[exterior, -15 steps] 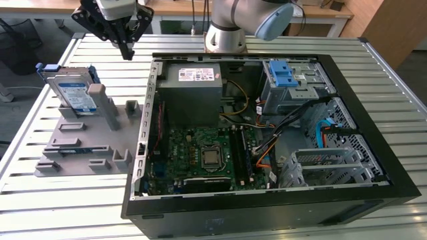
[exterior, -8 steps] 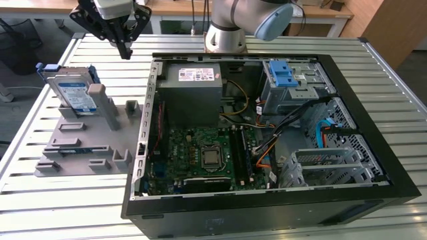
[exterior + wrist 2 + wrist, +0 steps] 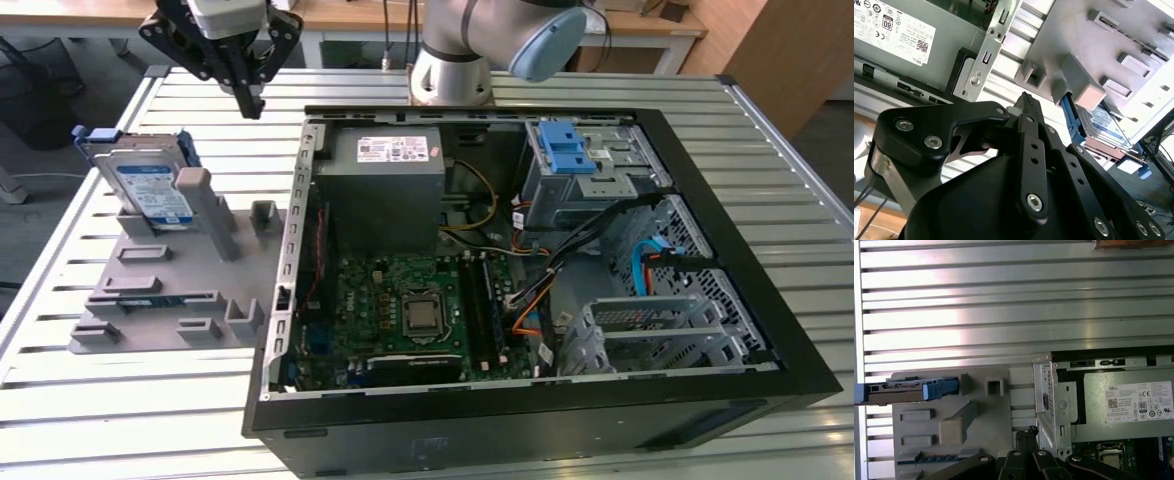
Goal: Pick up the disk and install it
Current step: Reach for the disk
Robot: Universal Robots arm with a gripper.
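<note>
In the exterior view you are seeing the disk [image 3: 144,185] leaning label-out in the grey holder [image 3: 160,290] by the worktop's [image 3: 80,400] edge at the exterior view's left. The first wrist view is giving you its thin edge. The gripper [image 3: 250,105] is hanging with fingers pressed together and empty, near the far edge, apart from the disk, between the holder and the computer case [image 3: 534,430].

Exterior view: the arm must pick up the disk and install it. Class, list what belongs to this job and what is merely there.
Job: disk, standing in the grey stand; gripper, shut and empty, in the air near it; open computer case.
Just there: power-supply box; motherboard; blue cable.
</note>
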